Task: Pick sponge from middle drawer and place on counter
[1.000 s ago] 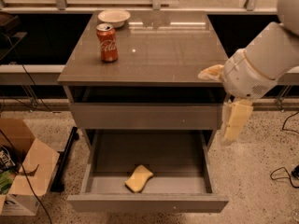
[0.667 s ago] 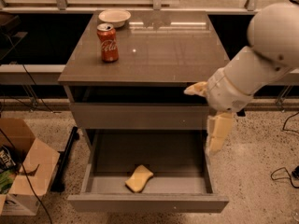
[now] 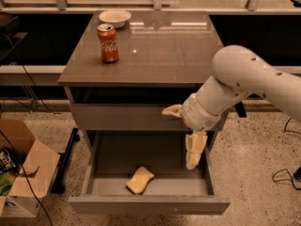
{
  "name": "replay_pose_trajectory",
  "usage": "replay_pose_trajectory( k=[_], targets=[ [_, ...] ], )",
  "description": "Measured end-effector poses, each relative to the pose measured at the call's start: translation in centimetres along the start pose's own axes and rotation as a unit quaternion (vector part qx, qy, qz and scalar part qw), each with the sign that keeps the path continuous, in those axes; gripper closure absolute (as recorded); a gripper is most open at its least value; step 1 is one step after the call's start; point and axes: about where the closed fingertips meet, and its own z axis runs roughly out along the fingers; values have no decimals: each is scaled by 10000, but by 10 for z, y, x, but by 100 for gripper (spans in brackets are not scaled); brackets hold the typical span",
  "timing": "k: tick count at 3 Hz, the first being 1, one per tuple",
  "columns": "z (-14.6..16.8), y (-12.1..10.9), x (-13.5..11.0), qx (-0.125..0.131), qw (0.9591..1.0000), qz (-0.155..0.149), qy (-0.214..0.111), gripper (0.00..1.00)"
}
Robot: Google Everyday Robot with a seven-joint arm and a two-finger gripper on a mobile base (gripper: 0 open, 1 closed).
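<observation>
The pale-yellow sponge (image 3: 140, 180) lies flat inside the open middle drawer (image 3: 146, 205), near its front, left of centre. My gripper (image 3: 178, 138) hangs over the drawer's right half, above and to the right of the sponge and apart from it. It is open and empty: one cream finger (image 3: 171, 110) points left in front of the shut upper drawer panel, the other finger (image 3: 194, 149) points down into the drawer. The glossy grey-brown counter (image 3: 160, 51) tops the cabinet above.
A red cola can (image 3: 108, 43) and a white bowl (image 3: 114, 17) stand on the counter's left and back-left. An open cardboard box (image 3: 26, 173) sits on the terrazzo floor to the left. A black cable (image 3: 284, 173) lies on the floor at right.
My arm has swung left and down from the cabinet's right side to over the open drawer. The gripper stays open. The sponge has not moved.
</observation>
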Motion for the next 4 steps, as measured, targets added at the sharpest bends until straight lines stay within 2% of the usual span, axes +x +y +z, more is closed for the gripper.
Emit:
replay_pose_trajectory(
  k=[1,2,3,4],
  targets=[
    [49,-2,12,-56,9998,18,-197,0],
    [58,-4,15,-57,9998,67,-173,0],
    [74,-5,21,-95,9996,249,-62,0],
    [110,-11,25,-20,10000,39,18,0]
  ],
)
